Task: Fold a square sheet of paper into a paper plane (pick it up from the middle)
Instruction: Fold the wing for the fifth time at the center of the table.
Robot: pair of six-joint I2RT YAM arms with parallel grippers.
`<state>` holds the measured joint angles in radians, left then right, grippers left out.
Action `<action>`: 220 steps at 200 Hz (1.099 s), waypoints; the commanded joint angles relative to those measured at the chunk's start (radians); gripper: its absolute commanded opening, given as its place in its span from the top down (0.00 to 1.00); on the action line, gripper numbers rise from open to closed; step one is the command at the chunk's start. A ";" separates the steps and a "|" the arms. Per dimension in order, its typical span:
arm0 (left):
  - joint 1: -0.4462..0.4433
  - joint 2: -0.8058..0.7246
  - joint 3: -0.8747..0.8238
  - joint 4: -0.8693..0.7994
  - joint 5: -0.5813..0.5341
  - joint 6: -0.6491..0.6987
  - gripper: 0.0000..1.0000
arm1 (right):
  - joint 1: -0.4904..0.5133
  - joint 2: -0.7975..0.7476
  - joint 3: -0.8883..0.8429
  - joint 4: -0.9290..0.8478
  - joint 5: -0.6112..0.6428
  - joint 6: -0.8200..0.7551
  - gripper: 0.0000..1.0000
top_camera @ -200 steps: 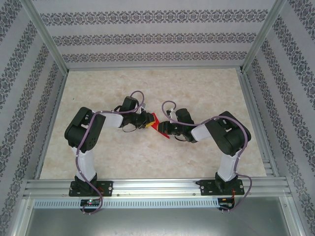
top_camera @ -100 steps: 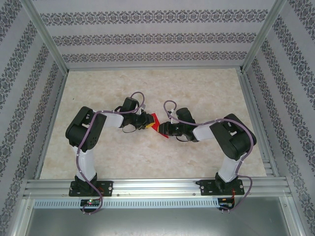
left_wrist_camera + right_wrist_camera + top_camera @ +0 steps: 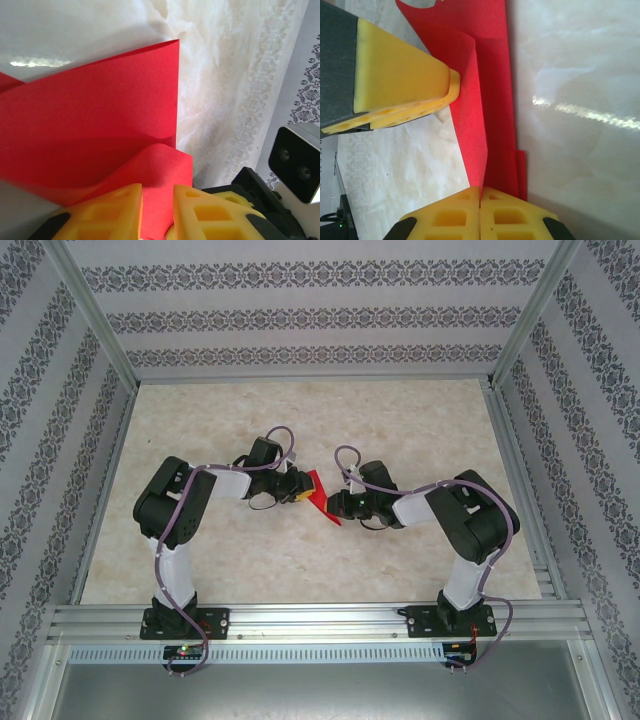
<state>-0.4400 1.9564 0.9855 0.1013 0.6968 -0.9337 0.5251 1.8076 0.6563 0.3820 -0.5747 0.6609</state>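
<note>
The square sheet of paper [image 3: 317, 488] is red, folded into layers, and is held above mid-table between both grippers. In the left wrist view the paper [image 3: 100, 115] curls down between the yellow fingers of my left gripper [image 3: 157, 192], whose jaws stand slightly apart and pinch it. In the right wrist view my right gripper [image 3: 480, 189] has its pads pressed together on the edge of the paper's [image 3: 490, 75] crease. One finger of the left gripper [image 3: 405, 75] touches the paper from the upper left. From above, the left gripper [image 3: 302, 488] and right gripper [image 3: 333, 506] nearly meet. I cannot make out a paper plane's shape.
The marble-look tabletop [image 3: 300, 560] spreads wide around both arms. Patterned walls [image 3: 300, 320] and aluminium posts enclose it. A metal rail [image 3: 320, 620] runs along the near edge. The right arm's wrist camera [image 3: 297, 160] sits close to the left gripper.
The right gripper's jaws have closed onto the paper's edge, and it has shifted slightly toward the near edge. The left gripper has kept its hold and place.
</note>
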 commanded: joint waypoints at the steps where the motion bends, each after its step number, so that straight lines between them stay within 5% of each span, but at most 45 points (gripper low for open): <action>1: -0.008 -0.022 0.027 -0.011 0.026 0.028 0.75 | -0.012 0.030 -0.015 -0.005 0.019 0.008 0.94; 220: -0.045 0.001 -0.010 -0.062 -0.004 0.048 0.79 | -0.011 -0.097 0.028 -0.218 -0.053 0.010 0.82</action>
<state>-0.4793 1.9366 0.9630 0.0669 0.7090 -0.9112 0.5209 1.7477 0.6674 0.2245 -0.6018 0.6647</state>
